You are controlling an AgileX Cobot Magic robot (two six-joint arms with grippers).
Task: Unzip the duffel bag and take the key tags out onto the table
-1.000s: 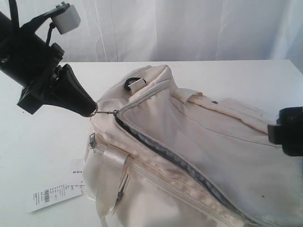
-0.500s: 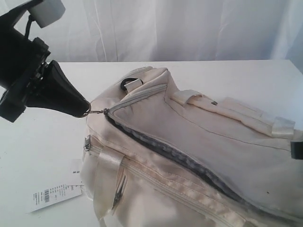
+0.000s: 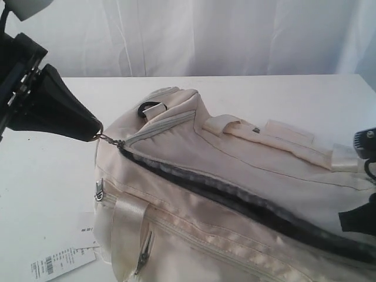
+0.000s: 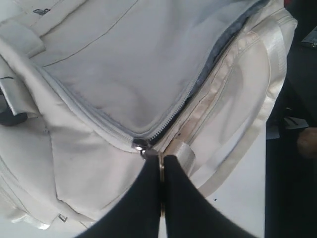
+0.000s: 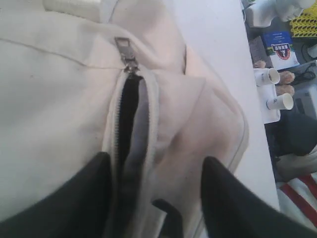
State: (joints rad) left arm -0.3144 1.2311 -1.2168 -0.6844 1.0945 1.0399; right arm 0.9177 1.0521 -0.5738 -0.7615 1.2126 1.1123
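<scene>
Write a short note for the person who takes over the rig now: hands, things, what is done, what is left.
Left hand: shut on the zip pull at one end of the bag.
Right hand: open, fingers on either side of the zip at the other end.
Done: zip open along the top.
Left: key tags, not in view; find them inside and put them on the table.

The light is bright and soft, the white table (image 3: pixel 282 94) almost glows, the bag (image 3: pixel 247 170) drops only a faint shadow, every picture is a bit fuzzy, the left wrist view looks bluish, and the black fingers (image 5: pixel 74 198) near the wrist cameras are blurry.
</scene>
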